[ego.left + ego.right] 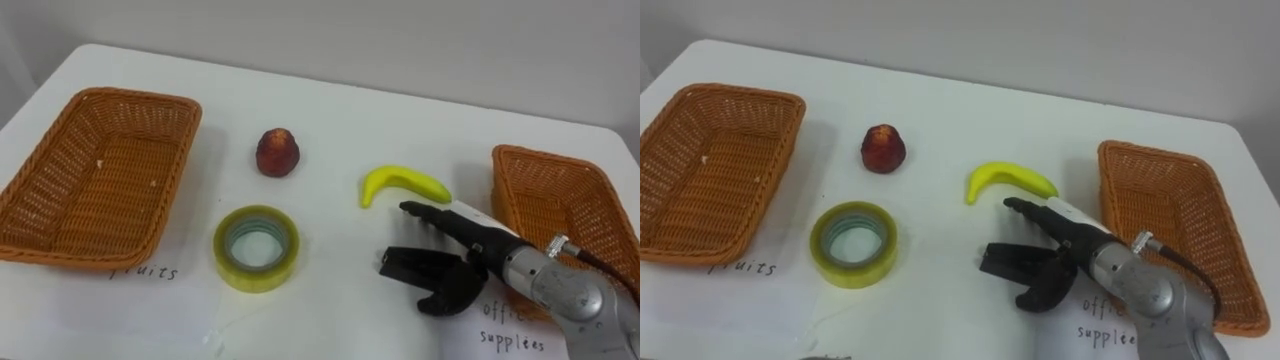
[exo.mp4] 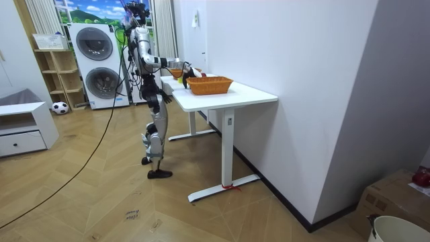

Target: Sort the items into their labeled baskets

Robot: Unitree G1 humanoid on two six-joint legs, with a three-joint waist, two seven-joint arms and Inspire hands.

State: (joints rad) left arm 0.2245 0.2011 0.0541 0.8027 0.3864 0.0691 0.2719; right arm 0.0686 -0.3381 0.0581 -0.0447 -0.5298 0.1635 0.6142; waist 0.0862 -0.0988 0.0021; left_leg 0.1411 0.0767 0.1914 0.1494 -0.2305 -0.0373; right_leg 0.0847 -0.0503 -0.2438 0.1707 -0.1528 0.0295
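My right hand (image 1: 455,268) (image 1: 1052,268) hovers open low over the table, fingers spread and pointing left, holding nothing. A yellow banana (image 1: 403,183) (image 1: 1010,178) lies just beyond its fingertips, apart from them. Further left is a red fruit (image 1: 277,152) (image 1: 883,148). In front of that lies a roll of yellowish tape (image 1: 256,248) (image 1: 853,244), flat on the table. An empty wicker basket (image 1: 60,170) (image 1: 680,160) stands at the left, and a second empty one (image 1: 560,200) (image 1: 1160,200) at the right, beside my wrist. My left hand (image 2: 165,99) hangs by my hip.
Handwritten paper labels lie in front of each basket, the right one partly under my hand. I stand at the long side of a white table (image 2: 228,94) set against the wall. Washing machines (image 2: 101,64) stand behind me, and a cable trails over the wooden floor.
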